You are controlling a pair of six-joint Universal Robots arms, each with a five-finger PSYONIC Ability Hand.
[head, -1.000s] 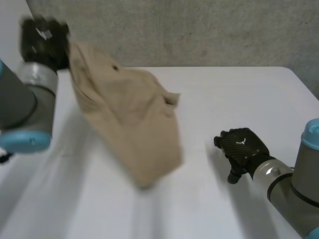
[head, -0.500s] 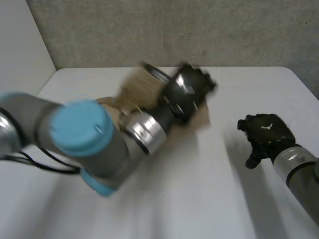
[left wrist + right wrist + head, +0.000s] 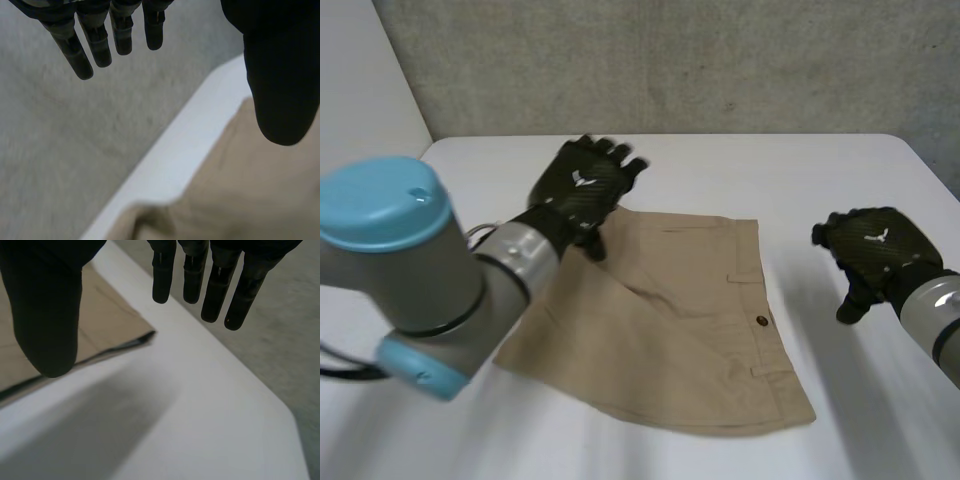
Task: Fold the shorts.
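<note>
shorts (image 3: 660, 320) flat on desk (image 3: 820, 165)
left hand (image 3: 582, 185), right hand (image 3: 868, 243): fingers apart, empty; pinching under left fingers alone may bunch cloth.

A white table (image 3: 840, 165) stands against a rough grey wall (image 3: 720, 60), with a pale panel (image 3: 360, 90) beside it.

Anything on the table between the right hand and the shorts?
Nothing. The head view shows only bare white table between the right hand and the waistband edge of the shorts.
</note>
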